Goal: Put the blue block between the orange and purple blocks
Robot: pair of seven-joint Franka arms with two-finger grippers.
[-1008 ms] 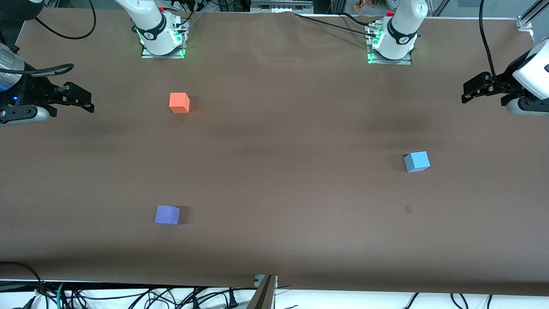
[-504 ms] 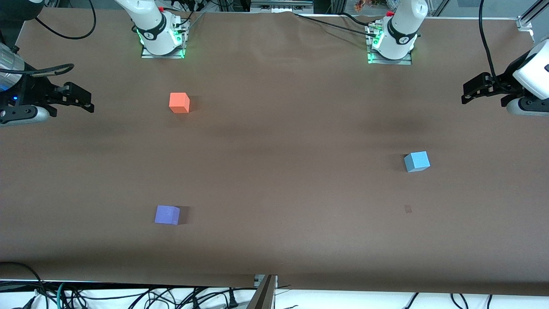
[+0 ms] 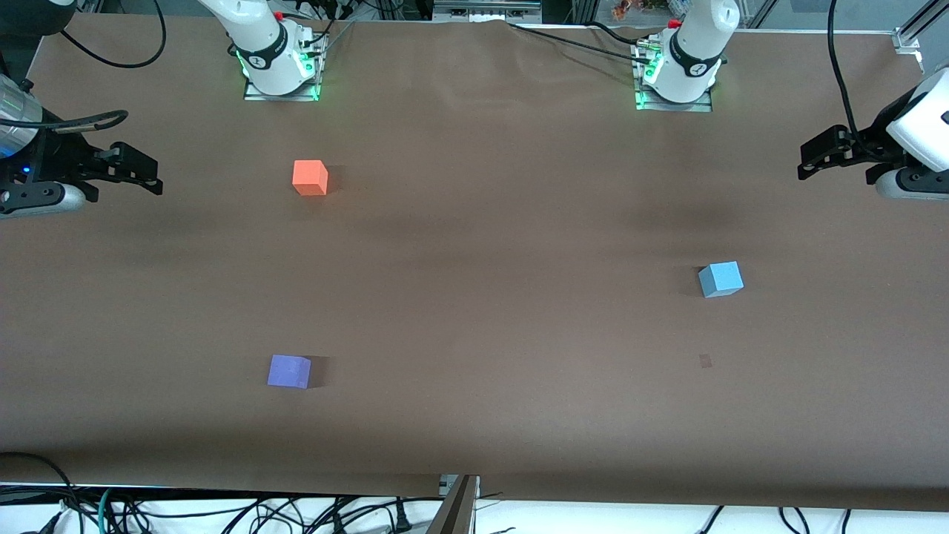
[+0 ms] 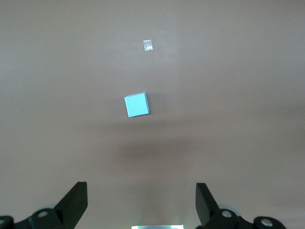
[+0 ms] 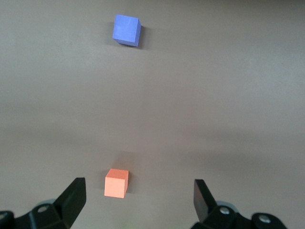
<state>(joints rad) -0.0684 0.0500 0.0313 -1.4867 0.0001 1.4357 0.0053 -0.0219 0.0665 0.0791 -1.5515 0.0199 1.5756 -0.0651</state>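
Nothing done yet: the blue block (image 3: 720, 279) sits untouched toward the left arm's end of the desk (image 3: 482, 297), well apart from the orange block (image 3: 310, 178) and the nearer purple block (image 3: 289, 371). Left gripper (image 3: 815, 154) and right gripper (image 3: 141, 172) hang spread wide and empty over opposite desk ends.

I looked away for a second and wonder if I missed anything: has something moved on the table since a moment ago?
Nothing visibly changed. The blue block, orange block and purple block lie where they were, and the left gripper and right gripper wait open at their ends of the table, holding nothing.
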